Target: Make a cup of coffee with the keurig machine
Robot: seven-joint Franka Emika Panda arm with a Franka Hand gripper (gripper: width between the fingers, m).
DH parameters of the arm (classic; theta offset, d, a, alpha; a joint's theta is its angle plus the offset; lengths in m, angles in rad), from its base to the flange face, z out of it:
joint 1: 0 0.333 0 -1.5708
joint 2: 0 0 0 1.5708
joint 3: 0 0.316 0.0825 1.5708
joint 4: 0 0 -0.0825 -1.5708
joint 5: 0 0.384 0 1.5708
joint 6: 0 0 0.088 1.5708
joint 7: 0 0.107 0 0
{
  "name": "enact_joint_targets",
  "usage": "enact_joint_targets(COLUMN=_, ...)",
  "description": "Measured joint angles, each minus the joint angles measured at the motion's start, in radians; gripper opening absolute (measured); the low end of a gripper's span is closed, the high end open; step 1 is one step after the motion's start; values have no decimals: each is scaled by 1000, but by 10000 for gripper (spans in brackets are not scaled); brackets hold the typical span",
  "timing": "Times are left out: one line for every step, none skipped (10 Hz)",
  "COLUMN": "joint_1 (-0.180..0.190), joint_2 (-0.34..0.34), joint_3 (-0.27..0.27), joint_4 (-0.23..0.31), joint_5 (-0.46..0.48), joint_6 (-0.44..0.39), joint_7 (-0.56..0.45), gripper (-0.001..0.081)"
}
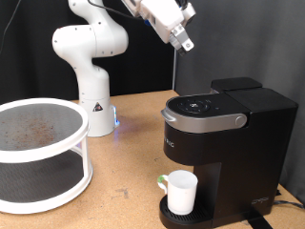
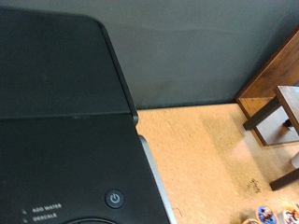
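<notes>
The keurig machine (image 1: 221, 136) is a boxy black coffee maker at the exterior view's right, its grey-silver lid handle (image 1: 202, 121) closed. The white cup (image 1: 181, 191) stands upright on the machine's round drip base (image 1: 181, 216), under the spout. The cup's green-tinged handle (image 1: 163, 179) shows at its left. My gripper (image 1: 185, 40) hangs in the air well above the machine, empty, its fingers close together. The wrist view looks down on the machine's black top (image 2: 56, 103) and its power button (image 2: 114, 198); no fingers show there.
A white two-tier round rack (image 1: 40, 153) stands at the exterior view's left. The white arm base (image 1: 91, 72) stands behind it on the wooden table (image 1: 129, 162). A dark wall is behind. A wooden stool (image 2: 280, 112) shows on the table in the wrist view.
</notes>
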Motion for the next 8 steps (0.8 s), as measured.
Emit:
enact_joint_targets(joint_1=-5, joint_2=7, joint_3=16, joint_4=8, joint_5=-68, joint_6=-6, joint_7=5, gripper=807)
enact_joint_targets(joint_1=-11, joint_2=21, joint_3=24, joint_4=36, joint_5=-158, joint_6=-70, joint_7=19, gripper=807)
enact_joint_targets(joint_1=-19, joint_2=46, joint_3=31, joint_4=80, joint_5=-234, joint_6=-134, joint_7=46, gripper=807)
enact_joint_targets(joint_1=-21, joint_2=82, joint_3=33, joint_4=128, joint_5=-279, joint_6=-185, joint_7=74, gripper=807)
enact_joint_targets(joint_1=-24, joint_2=120, joint_3=33, joint_4=174, joint_5=-302, joint_6=-231, joint_7=95, gripper=807)
enact_joint_targets(joint_1=-28, joint_2=159, joint_3=32, joint_4=216, joint_5=-321, joint_6=-268, joint_7=108, gripper=807)
enact_joint_targets(joint_1=-32, joint_2=198, joint_3=30, joint_4=255, joint_5=-337, joint_6=-306, joint_7=112, gripper=807)
enact_joint_targets(joint_1=-35, joint_2=236, joint_3=29, joint_4=288, joint_5=-356, joint_6=-327, joint_7=114, gripper=807)
